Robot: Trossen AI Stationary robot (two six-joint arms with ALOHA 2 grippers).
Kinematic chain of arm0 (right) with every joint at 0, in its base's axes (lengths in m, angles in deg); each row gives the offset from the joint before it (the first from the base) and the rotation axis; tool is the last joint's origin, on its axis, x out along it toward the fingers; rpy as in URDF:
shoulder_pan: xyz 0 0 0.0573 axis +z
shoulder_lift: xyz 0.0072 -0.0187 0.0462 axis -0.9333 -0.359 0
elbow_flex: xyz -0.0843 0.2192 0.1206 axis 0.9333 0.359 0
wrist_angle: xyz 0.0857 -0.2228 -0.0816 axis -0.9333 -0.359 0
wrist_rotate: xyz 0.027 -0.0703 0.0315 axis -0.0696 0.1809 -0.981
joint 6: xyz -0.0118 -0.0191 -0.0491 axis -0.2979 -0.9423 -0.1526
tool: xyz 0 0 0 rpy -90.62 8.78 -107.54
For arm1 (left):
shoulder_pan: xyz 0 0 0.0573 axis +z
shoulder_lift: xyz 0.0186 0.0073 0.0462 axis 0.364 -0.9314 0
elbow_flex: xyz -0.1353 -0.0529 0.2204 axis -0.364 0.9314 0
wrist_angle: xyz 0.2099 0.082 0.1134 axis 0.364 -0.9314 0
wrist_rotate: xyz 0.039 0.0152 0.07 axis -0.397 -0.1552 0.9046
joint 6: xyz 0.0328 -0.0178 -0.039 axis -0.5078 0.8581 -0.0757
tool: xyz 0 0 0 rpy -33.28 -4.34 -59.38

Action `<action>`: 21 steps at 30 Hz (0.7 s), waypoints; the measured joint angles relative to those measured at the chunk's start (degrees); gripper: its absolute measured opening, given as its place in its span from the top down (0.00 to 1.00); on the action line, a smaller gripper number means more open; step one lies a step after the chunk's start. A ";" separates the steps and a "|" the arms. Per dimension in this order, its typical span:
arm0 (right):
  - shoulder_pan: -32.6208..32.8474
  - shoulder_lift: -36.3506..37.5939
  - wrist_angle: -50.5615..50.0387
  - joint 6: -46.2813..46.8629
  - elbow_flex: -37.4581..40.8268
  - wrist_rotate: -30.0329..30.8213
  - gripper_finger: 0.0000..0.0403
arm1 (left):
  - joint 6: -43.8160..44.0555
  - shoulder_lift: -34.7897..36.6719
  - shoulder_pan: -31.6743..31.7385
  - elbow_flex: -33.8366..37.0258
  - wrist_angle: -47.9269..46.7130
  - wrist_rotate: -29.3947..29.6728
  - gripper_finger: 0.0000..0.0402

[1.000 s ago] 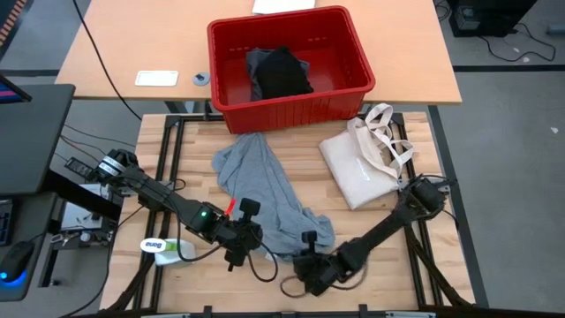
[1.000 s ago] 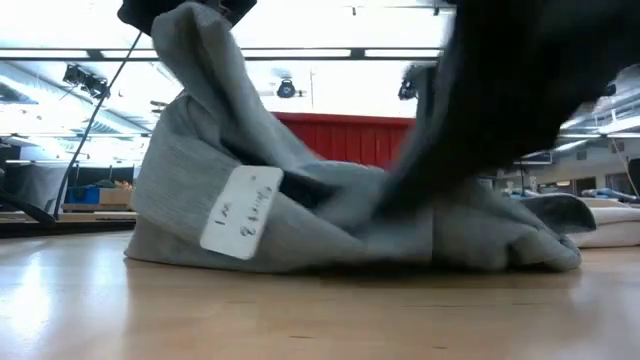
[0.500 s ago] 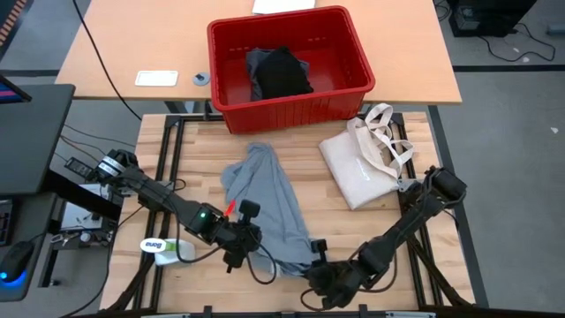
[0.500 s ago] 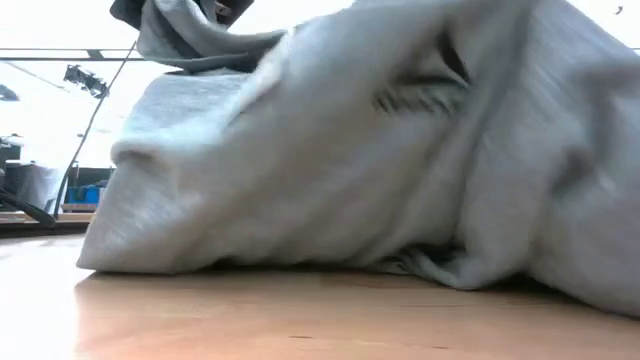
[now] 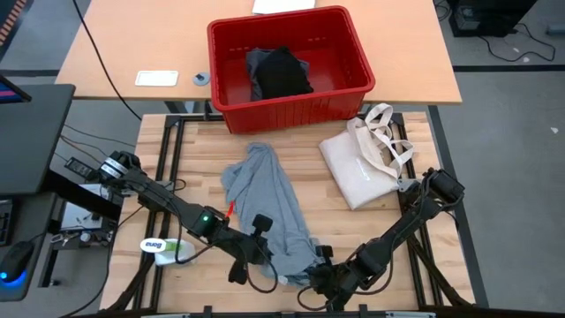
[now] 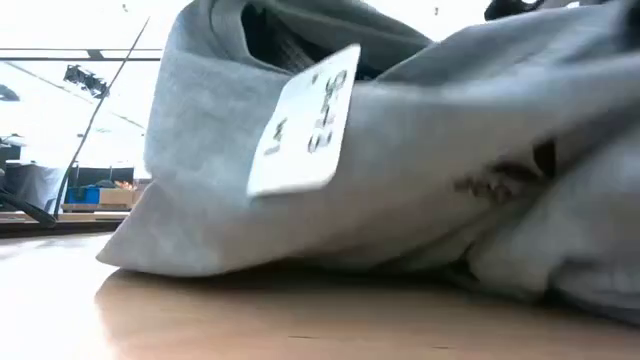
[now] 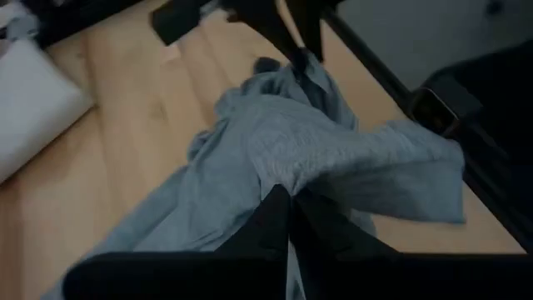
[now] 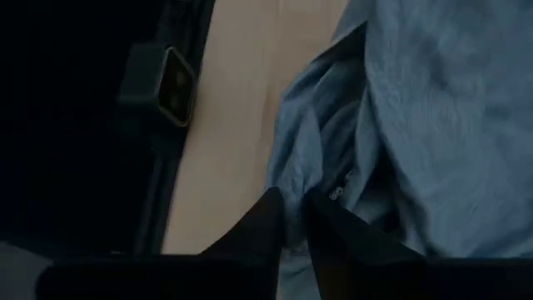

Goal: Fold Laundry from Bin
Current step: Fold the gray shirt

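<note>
While bare wood lay on both sides, the grey T-shirt [image 5: 269, 199] was pinched at the table's [image 5: 177, 168] near edge by left gripper [image 5: 262, 256] and right gripper [image 5: 313, 276].

Grey T-shirt [image 8: 433, 125] between narrow jaws

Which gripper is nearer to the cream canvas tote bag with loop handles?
The right gripper. It is at the table's front edge, below the tote bag. The left gripper is further left, across the light grey T-shirt.
</note>
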 joint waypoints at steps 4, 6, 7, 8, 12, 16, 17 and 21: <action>0.17 0.00 -3.98 6.59 0.00 -3.46 0.76 | -0.27 -2.30 0.16 -0.02 1.72 -0.60 0.85; 0.15 0.00 -6.30 10.04 0.02 -5.87 0.73 | -0.52 -4.02 0.65 0.16 1.79 -1.63 0.77; 0.25 0.02 -6.75 11.55 0.02 -6.56 0.72 | -0.52 -4.83 0.69 0.41 2.09 -1.93 0.73; 0.46 0.02 -6.51 12.60 0.02 -6.58 0.71 | -0.52 -5.60 0.73 0.52 2.17 -2.20 0.69; 1.26 0.04 -6.93 12.75 0.02 -1.43 0.69 | -0.57 -6.68 0.62 0.52 3.31 -5.76 0.55; 1.66 0.04 -7.27 11.52 0.02 7.32 0.69 | -0.59 -5.80 0.05 0.52 2.56 -6.80 0.48; 1.68 0.04 -7.36 11.52 0.02 9.32 0.69 | -0.57 -5.61 0.00 0.47 2.55 -6.79 0.47; 1.27 -1.07 -7.40 11.79 1.25 11.88 0.69 | 0.52 -4.89 0.16 0.44 -5.82 -6.45 0.48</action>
